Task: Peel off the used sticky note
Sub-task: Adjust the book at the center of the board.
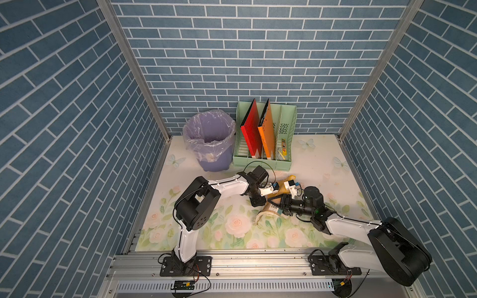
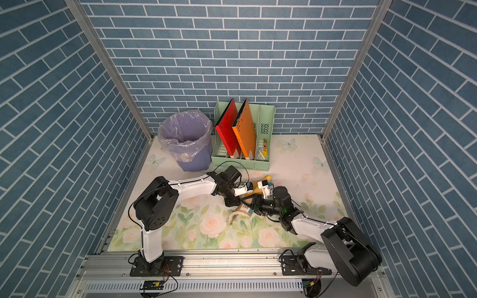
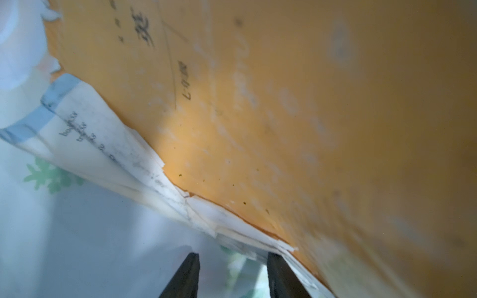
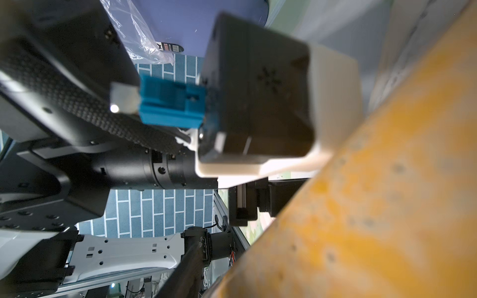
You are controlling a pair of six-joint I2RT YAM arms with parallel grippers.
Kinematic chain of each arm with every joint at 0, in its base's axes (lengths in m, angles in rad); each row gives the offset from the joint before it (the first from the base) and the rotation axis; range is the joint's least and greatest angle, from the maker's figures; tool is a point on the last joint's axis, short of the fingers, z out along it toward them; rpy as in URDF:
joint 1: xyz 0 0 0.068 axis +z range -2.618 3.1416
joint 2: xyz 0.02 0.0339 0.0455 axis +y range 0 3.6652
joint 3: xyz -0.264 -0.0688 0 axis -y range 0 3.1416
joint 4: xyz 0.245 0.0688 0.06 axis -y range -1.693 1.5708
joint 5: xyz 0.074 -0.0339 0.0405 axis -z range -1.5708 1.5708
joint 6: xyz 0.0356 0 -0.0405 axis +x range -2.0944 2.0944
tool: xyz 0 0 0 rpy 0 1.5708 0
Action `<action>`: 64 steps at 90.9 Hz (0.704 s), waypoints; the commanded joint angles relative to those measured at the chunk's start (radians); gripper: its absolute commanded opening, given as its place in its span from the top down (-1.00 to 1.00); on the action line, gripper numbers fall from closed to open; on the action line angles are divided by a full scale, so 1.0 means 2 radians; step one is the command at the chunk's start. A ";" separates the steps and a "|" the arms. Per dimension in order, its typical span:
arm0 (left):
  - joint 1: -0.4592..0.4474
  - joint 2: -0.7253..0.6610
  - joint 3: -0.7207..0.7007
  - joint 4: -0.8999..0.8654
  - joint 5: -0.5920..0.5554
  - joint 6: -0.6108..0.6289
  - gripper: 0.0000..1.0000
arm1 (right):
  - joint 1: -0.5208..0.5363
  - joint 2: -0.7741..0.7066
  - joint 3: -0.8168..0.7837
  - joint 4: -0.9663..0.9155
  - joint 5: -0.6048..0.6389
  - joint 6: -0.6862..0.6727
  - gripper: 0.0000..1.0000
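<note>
Starting at the metal rail [image 1: 258,260] along the near edge, both arms reach inward over the flowered table [image 1: 322,160] and meet about mid-table at an orange-covered notebook [image 1: 268,212]. The right gripper [image 1: 275,205] comes in above the notebook's near part. Whether its claw is wide, narrow or clamped cannot be told, and its own wrist view shows part of the blurred orange cover. The left gripper [image 3: 233,258] stands just beyond, its claw narrowly parted. Tablecloth shows between the two dark fingers [image 3: 281,273], one of them right beside the fanned page edges. White sheets [image 3: 108,144] with a blue band and dark printed text lie under the cover. Which of them is the sticky note cannot be told. Against the back wall stand a purple bin [image 1: 214,162] lined with plastic and, just beside it, a green file rack [image 1: 289,121] holding a red folder [image 1: 251,129] and an orange folder [image 1: 268,131].
</note>
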 commanded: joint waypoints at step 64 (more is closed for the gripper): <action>0.084 -0.135 -0.037 -0.095 0.012 0.025 0.05 | 0.013 -0.054 0.271 -0.712 0.297 -0.329 1.00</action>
